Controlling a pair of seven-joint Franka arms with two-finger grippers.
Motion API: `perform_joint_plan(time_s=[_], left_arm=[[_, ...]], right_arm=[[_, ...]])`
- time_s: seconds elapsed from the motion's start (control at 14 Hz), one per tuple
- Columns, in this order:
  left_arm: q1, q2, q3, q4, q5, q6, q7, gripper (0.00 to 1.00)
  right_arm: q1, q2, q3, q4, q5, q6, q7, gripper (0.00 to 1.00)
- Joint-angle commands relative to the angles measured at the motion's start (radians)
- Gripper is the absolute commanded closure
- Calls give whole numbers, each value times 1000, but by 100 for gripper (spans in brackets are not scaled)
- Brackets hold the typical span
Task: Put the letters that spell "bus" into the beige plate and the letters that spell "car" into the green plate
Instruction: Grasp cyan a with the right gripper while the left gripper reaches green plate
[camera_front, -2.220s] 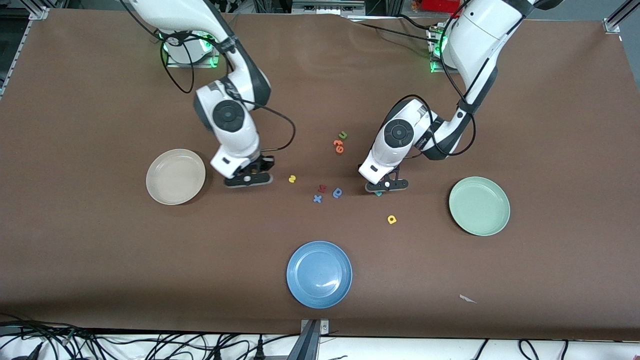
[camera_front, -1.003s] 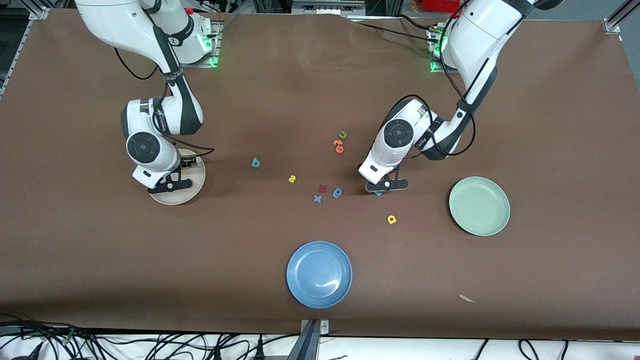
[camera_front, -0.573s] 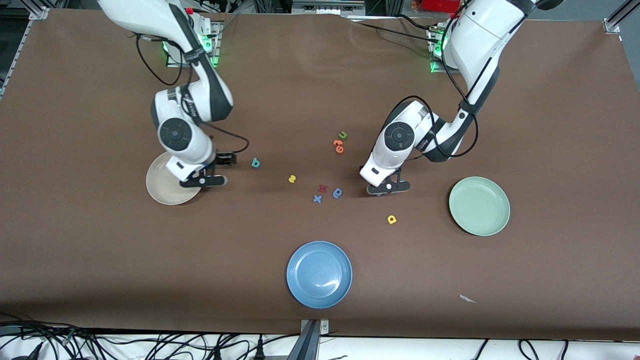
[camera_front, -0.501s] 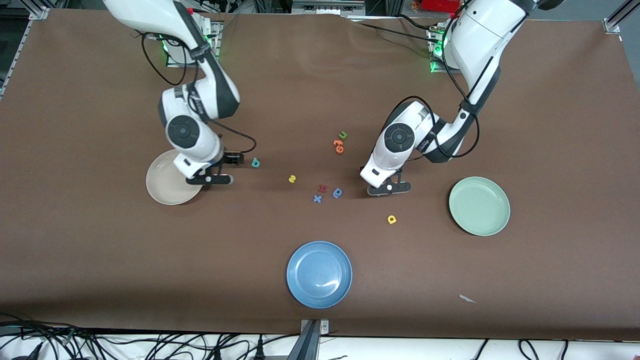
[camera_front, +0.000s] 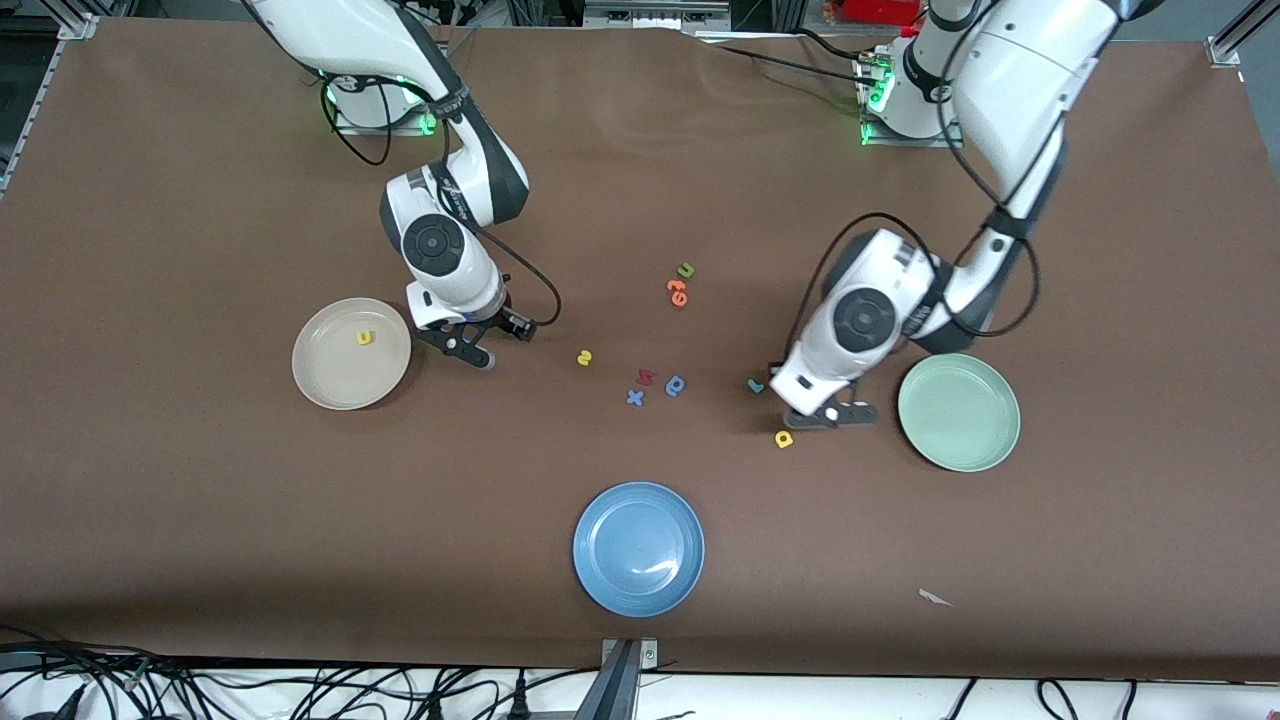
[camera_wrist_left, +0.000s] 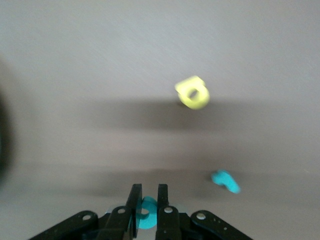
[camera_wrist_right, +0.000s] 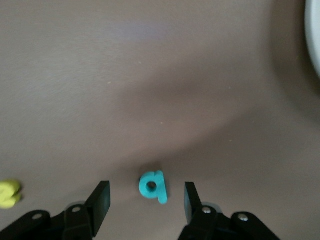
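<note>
The beige plate (camera_front: 325, 385) sits toward the right arm's end of the table (camera_front: 200, 520), with the yellow u (camera_front: 365, 338) already in it. Just beside the plate, the right end effector (camera_front: 472, 350) is low over the table with its fingers spread, one on each side of the teal b (camera_wrist_right: 152, 186). Neither pad appears to touch the letter. This looks like the grasp of the b. To do it well, the arm should settle until the pads bracket the foam's full thickness. It should then close evenly, so that one finger does not nudge the light letter sideways. The b sits slightly off centre between the fingers, so a small correction before closing would help. The yellow s (camera_front: 584, 357) lies nearby on the table and should be left alone for now.

Toward the left arm's end, the teal r (camera_front: 757, 385) and the yellow a (camera_front: 784, 438) lie on the table, near each other. The left end effector (camera_front: 832, 416) is over the table just beside the green plate (camera_front: 960, 440). Its fingers are pressed together on a small teal letter, judged to be the c (camera_wrist_left: 146, 214). Its job is likely a short carry, and it should clear the rim and release low over the middle of the plate, so that the foam does not bounce out.
</note>
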Motion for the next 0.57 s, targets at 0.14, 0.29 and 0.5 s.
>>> perform_joint_plan(time_s=[0.14, 0.29, 0.5], left_arm=[[184, -18, -9, 36, 32, -46, 298, 91], [254, -17, -6, 36, 34, -46, 420, 91], [331, -8, -5, 34, 34, -46, 546, 88]], right_arm=[[20, 23, 3, -12, 14, 32, 50, 40], [22, 28, 1, -20, 13, 32, 50, 52], [22, 28, 1, -18, 11, 32, 49, 84]])
